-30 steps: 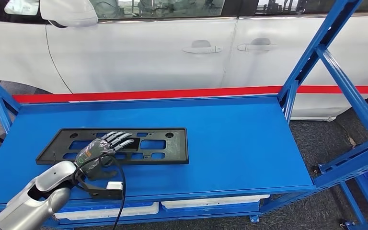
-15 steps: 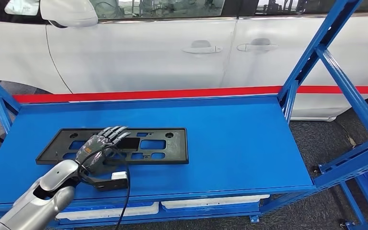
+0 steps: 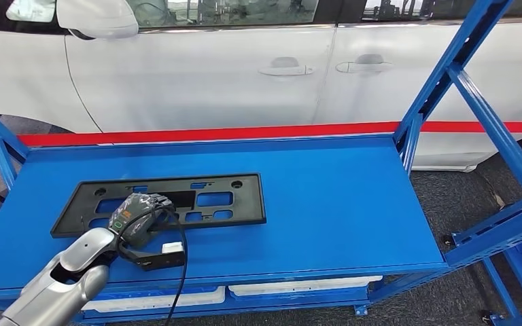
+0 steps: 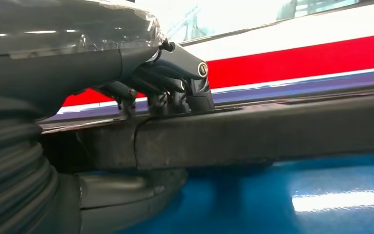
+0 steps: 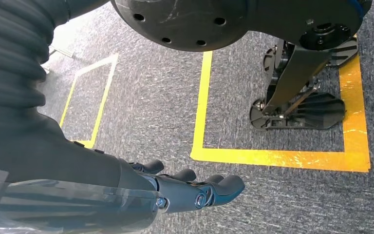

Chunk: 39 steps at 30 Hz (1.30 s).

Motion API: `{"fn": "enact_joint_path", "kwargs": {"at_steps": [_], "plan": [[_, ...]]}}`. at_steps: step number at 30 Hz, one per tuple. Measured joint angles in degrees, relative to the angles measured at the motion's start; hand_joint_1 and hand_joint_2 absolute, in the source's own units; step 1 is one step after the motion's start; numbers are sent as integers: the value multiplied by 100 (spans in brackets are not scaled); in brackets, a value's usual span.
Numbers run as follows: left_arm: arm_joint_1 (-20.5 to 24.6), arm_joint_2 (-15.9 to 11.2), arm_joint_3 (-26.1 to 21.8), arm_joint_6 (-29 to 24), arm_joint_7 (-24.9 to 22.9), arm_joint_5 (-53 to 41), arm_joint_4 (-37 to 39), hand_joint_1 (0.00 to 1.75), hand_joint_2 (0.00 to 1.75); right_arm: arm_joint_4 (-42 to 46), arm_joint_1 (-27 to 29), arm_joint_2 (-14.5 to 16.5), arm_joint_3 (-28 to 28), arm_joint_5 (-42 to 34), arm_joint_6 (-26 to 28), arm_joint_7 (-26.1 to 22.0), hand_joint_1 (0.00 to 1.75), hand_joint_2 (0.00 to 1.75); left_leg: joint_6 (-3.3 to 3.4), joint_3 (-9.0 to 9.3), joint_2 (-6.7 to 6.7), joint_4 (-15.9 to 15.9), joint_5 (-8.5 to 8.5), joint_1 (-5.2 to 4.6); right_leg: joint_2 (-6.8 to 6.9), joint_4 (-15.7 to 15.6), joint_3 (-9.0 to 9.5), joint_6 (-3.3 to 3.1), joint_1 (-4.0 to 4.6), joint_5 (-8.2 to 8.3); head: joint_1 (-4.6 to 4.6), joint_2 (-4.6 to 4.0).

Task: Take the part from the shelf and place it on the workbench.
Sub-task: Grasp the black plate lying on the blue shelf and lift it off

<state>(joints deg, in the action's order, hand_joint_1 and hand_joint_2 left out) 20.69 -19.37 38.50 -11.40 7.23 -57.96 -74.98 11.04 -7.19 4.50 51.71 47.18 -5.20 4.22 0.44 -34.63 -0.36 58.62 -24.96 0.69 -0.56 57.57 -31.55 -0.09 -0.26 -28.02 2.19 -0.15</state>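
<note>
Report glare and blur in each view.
Head view: sharp, soft sheen on the shelf. Left wrist view: bright glare patch on the shelf, the left hand and part up close and soft. Right wrist view: right hand fairly sharp, no glare.

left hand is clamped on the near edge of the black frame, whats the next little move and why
Probably a short straight lift. The left hand grips the near edge of the black plastic frame, fingers curled over the top and thumb underneath, while the frame lies low on the blue shelf. The right hand hangs open.

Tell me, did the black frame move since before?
Yes. The black frame, gripped by the left hand, has tilted: its right end sits farther from the blue shelf's front edge.
</note>
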Motion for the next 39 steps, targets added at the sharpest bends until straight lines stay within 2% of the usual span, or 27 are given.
{"fn": "enact_joint_path", "kwargs": {"at_steps": [16, 23, 33, 39], "plan": [[16, 5, -36, -110, -65, -231, -9, 175, 175, 0, 23, 0, 2, -35, 0, -30, 0, 175, -1, 11, 0, 0, 0, 0, -1, 9, 6, 0, 0, 0, 0, 0], [-223, 10, -125, -658, -118, -451, -176, 175, 175, 0, 35, 0, 7, -64, 8, -39, 0, 175, -1, 9, 1, 0, -1, 0, -4, 9, 2, -1, 0, -1, 0, 0], [-767, 13, -387, -1688, -226, -1225, -1078, 175, 175, 0, 95, 0, 13, -98, 39, -103, 0, 175, -1, -6, 1, 0, -1, 0, -4, 9, -11, -4, 0, -4, 0, 0], [-937, -109, -584, -2045, -342, -1825, -1529, 175, 175, 0, 97, 0, 15, -102, 65, -114, 0, 175, -1, -8, 1, 0, -1, 0, -3, 10, -14, -4, 0, -4, 0, 0]]}}
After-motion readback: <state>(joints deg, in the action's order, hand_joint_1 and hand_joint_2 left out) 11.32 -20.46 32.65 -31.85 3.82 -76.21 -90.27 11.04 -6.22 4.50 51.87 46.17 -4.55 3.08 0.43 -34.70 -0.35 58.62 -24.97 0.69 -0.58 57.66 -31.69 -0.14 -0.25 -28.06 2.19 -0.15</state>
